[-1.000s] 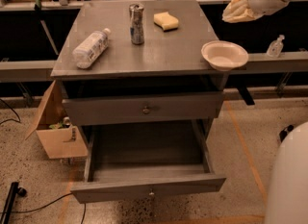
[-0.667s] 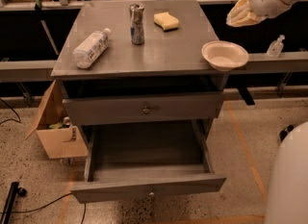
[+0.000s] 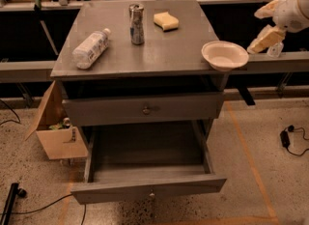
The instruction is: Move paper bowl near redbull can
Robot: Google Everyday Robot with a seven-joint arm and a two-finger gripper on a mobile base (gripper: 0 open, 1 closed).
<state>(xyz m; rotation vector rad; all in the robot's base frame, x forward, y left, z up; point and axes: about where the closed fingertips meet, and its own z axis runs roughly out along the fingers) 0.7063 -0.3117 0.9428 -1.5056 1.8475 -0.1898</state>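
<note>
Gripper (image 3: 254, 31), jaws spread, empty, hangs beside round off-white paper bowl (image 3: 224, 55); slim silver-blue redbull can (image 3: 137, 24) stands well apart.

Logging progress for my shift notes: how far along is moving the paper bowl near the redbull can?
Done: nothing yet. The paper bowl sits at the table's front right corner, overhanging the edge, far from the redbull can standing near the middle.
In hand: the gripper hovers open just right of the bowl, off the table, not touching it.
Left: grasp the bowl, carry it beside the can, release.
</note>
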